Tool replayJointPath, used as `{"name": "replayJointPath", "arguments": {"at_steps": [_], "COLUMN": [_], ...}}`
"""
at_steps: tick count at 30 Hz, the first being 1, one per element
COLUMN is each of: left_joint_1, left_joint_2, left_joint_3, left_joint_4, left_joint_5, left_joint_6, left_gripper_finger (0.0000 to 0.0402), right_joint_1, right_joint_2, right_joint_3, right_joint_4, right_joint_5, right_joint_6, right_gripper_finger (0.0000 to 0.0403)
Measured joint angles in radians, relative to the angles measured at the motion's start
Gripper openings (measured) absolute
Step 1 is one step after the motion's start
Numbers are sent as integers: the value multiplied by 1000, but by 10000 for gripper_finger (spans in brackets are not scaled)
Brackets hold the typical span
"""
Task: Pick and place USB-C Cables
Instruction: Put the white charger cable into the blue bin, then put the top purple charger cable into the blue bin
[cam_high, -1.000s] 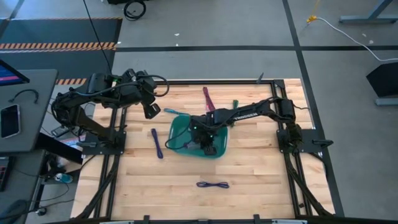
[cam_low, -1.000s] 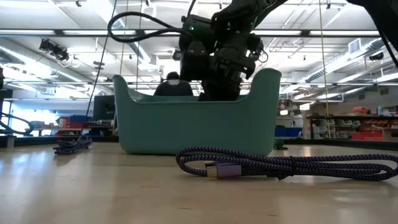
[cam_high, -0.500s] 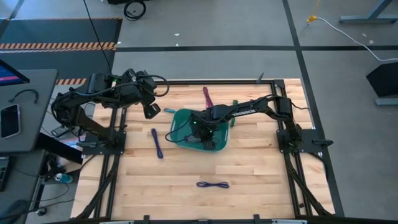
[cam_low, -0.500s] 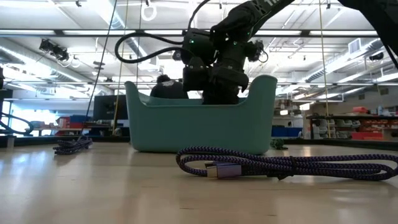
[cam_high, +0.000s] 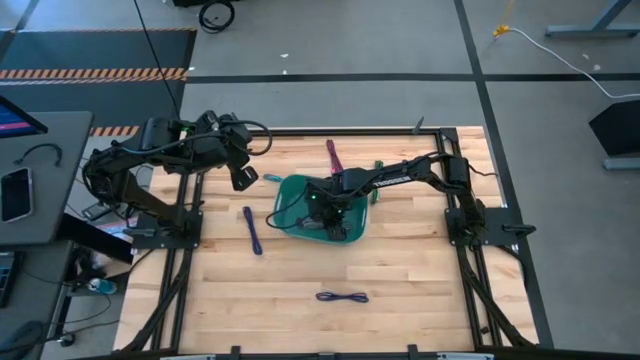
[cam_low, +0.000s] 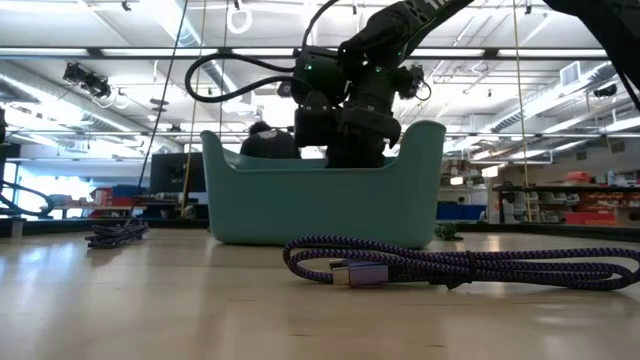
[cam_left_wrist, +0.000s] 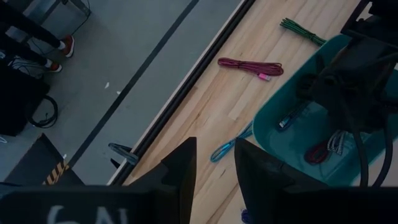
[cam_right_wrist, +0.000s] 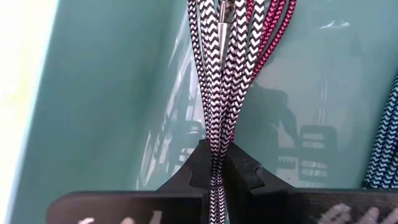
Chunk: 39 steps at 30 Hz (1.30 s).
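At centre frame, my right gripper (cam_right_wrist: 214, 167) reaches down inside the teal bin (cam_high: 291, 192), its fingers pinched tight on a black-and-white braided cable (cam_right_wrist: 217, 81) lying beside a red cable (cam_right_wrist: 268, 28). My left gripper (cam_high: 243, 178) hovers at upper left with a narrow gap between its fingers, holding nothing. A purple cable (cam_high: 342, 297) lies at lower centre.

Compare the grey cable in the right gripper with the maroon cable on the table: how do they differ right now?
The grey cable hangs inside the bin, pinched by the shut right gripper; the maroon cable lies loose on the table outside the bin, touched by no gripper. The grey one has a black-and-white zigzag braid; the maroon one is a single colour. Both are bundled braided cables.
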Motion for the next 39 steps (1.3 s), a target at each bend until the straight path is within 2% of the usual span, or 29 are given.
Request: {"name": "replayJointPath", "arguments": {"at_steps": [7, 17, 29, 34, 39], "left_joint_1": [0, 0, 0, 0, 0], "left_joint_2": [0, 0, 0, 0, 0], "left_joint_3": [0, 0, 0, 0, 0], "left_joint_4": [0, 0, 0, 0, 0], "left_joint_5": [0, 0, 0, 0, 0], "left_joint_6": [0, 0, -2, -2, -2], "left_gripper_finger": [117, 117, 117, 117, 117], "right_joint_1": [0, 0, 2, 10, 11], "right_joint_2": [0, 0, -2, -2, -3], "right_joint_3": [0, 0, 2, 77, 219], "right_joint_4": [-1, 3, 1, -49, -121], "right_joint_5": [1, 4, 13, 51, 110], "right_joint_6": [-5, -25, -23, -38, -64], "right_gripper_finger": [44, 52, 91, 104, 105]}}
